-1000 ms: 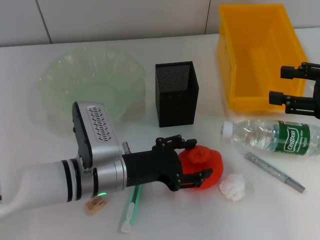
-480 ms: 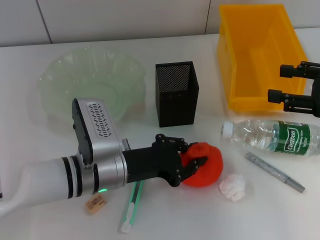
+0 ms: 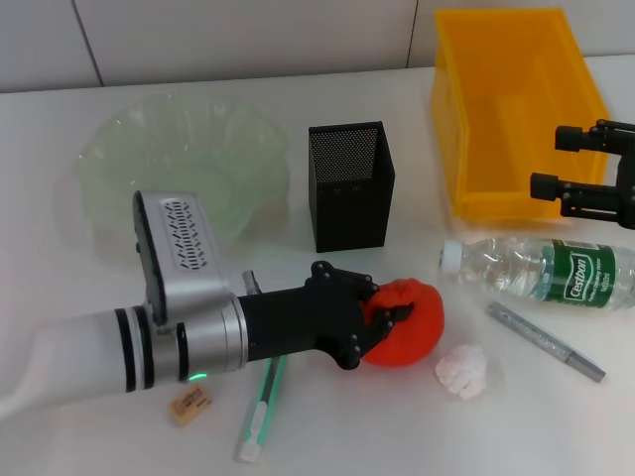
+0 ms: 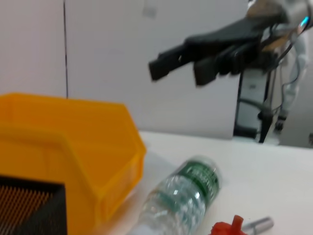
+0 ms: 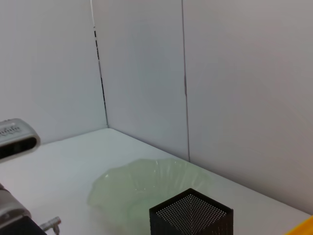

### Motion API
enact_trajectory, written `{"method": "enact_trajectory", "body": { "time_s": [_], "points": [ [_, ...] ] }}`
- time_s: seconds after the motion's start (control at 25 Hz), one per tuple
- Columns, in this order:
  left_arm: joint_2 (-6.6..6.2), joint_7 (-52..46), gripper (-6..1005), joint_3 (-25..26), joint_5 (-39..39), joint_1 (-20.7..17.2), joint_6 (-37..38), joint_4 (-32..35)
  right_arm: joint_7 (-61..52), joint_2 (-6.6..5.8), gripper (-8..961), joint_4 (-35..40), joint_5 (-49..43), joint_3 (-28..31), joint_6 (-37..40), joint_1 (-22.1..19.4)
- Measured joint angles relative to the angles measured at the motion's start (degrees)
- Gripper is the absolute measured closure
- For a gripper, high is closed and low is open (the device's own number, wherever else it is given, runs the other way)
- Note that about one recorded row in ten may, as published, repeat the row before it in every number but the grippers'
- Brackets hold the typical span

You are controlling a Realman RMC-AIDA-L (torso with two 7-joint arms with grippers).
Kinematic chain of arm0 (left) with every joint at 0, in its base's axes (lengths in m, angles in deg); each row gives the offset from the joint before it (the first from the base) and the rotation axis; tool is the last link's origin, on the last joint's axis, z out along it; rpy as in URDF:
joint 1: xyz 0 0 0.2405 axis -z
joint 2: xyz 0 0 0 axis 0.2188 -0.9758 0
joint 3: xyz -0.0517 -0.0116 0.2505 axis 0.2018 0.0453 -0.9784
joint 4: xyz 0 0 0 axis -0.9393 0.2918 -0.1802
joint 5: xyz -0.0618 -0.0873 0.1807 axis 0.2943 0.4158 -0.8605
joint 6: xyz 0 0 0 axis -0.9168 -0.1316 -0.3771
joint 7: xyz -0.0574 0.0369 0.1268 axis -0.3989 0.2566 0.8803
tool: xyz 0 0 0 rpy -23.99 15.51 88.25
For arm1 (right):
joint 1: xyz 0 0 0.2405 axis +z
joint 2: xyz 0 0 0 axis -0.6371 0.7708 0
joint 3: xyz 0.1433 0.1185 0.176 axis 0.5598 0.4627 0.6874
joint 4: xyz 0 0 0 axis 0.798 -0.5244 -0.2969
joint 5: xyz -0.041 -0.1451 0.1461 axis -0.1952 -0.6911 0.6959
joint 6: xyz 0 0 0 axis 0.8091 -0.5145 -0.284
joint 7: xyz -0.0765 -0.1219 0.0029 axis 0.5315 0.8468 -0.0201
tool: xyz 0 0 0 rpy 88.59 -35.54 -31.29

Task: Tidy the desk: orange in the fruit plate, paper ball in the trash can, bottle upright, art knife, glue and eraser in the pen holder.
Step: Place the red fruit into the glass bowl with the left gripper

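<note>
Left end effector (image 3: 382, 319) lying low over the white desk (image 3: 60, 258), clenching on the orange (image 3: 407, 322), black fingers wrapping its left side. Orange sitting at desk level, in front of the black mesh pen holder (image 3: 349, 185), not in the fruit plate (image 3: 184, 159), which is standing back-left, translucent green.

Right end effector (image 3: 571, 164) hovering at the right edge, over the front-right part of the yellow trash can (image 3: 516, 104), fingers spread apart, gripping nothing. Also showing in the left wrist view (image 4: 215, 46) as a dark shape high above the desk.

Bottle (image 3: 541, 270) lying on its side, cap pointing toward the orange, green label facing up, just in front of the trash can. Seen too in the left wrist view (image 4: 183, 196) beside the yellow trash can (image 4: 68, 142).

Paper ball (image 3: 462, 370) resting on the desk just right of and in front of the orange. Pen-like stick (image 3: 546, 342), grey and slim, lying diagonally in front of the bottle. Art knife, green and white, lying partly under the left arm. Eraser (image 3: 189, 404) sitting near the front edge, beside the art knife.

Right wrist view showing the fruit plate (image 5: 146, 188) and pen holder (image 5: 190, 215) side by side.
</note>
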Motion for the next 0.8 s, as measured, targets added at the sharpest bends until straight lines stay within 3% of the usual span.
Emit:
{"method": "enact_trajectory", "body": {
  "time_s": [0.24,0.48,0.6,0.8],
  "points": [
    [-0.01,-4.8,870,0.6,0.1,-1.5,10.3,7.6,0.1,-0.08,226,-0.6,-1.2,0.0,-0.7,0.5],
    [-0.12,-6.4,903,2.5,0.4,-2.0,14.8,12.6,0.1,-0.08,226,-2.0,-1.4,-0.1,-1.6,0.9],
    [-0.19,-6.6,929,7.9,0.4,-2.3,20.5,17.6,0.4,-0.08,226,-2.7,-1.5,-0.2,-2.0,1.0],
    [-0.4,-7.2,941,14.9,0.5,-2.3,23.5,22.8,0.9,-0.08,226,-3.8,-1.5,-0.2,-2.2,1.3]
  ]
}}
